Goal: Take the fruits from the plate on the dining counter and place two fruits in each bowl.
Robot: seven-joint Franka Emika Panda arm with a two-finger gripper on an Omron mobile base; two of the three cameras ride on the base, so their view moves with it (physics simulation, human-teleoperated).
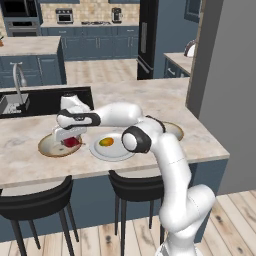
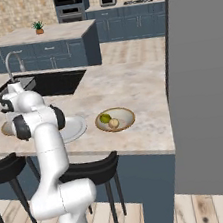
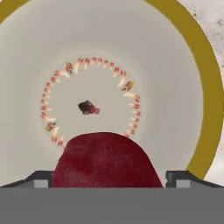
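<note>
I count four fruits: one dark red fruit [image 1: 72, 142] between my fingers over the left bowl, one orange-yellow fruit [image 1: 105, 142] on the plate, and one yellow-green fruit [image 2: 105, 118] with one pinkish peach fruit [image 2: 114, 123] together in the right bowl. There are two bowls, the left bowl [image 1: 49, 148] and the right bowl [image 2: 124, 113]. One plate [image 1: 116, 152] sits between them on one dining counter [image 1: 150, 105]. Two dark stools [image 1: 35, 205] stand at the counter's near edge. I have one gripper [image 1: 68, 136].
</note>
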